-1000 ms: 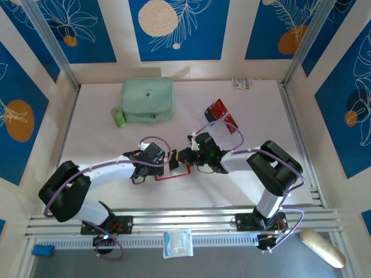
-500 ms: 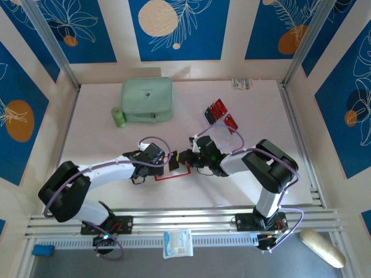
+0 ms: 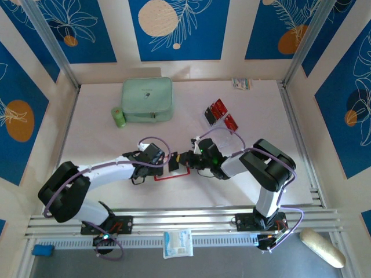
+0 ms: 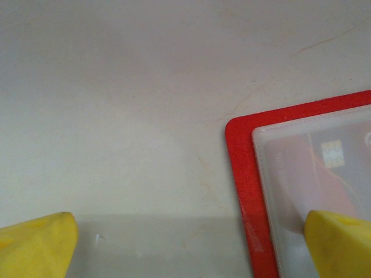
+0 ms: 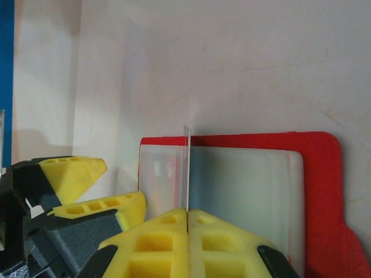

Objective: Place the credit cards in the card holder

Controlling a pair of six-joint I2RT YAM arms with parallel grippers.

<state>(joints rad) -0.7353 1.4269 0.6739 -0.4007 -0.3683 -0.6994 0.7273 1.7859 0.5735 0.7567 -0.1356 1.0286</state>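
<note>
My left hand point(image 4: 188, 243) is spread wide. Its yellow fingertips point(image 4: 36, 242) sit low over the counter point(image 3: 98, 139), and the one on the 3 o'clock side touches the clear sleeve point(image 4: 301, 191) of the card holder point(image 5: 324, 174). Under that sleeve I see something reddish with a small gold square, too blurred for me to name.

The card holder lies open and flat near the middle of the counter, between the two hands. My left hand reaches it from 9 o'clock and my right from 3 o'clock.

My right hand point(image 5: 186, 217) is pressed together on a thin sheet point(image 5: 186, 168) that stands on edge over the sleeves. I cannot tell whether it is a card or a sleeve leaf.

The loose credit cards point(image 3: 218, 109) lie well apart from the holder, toward 1 o'clock. A mint-green zip case point(image 3: 147, 99) sits toward 11 o'clock, with a small green roll point(image 3: 119, 117) just beside it at 9 o'clock.
</note>
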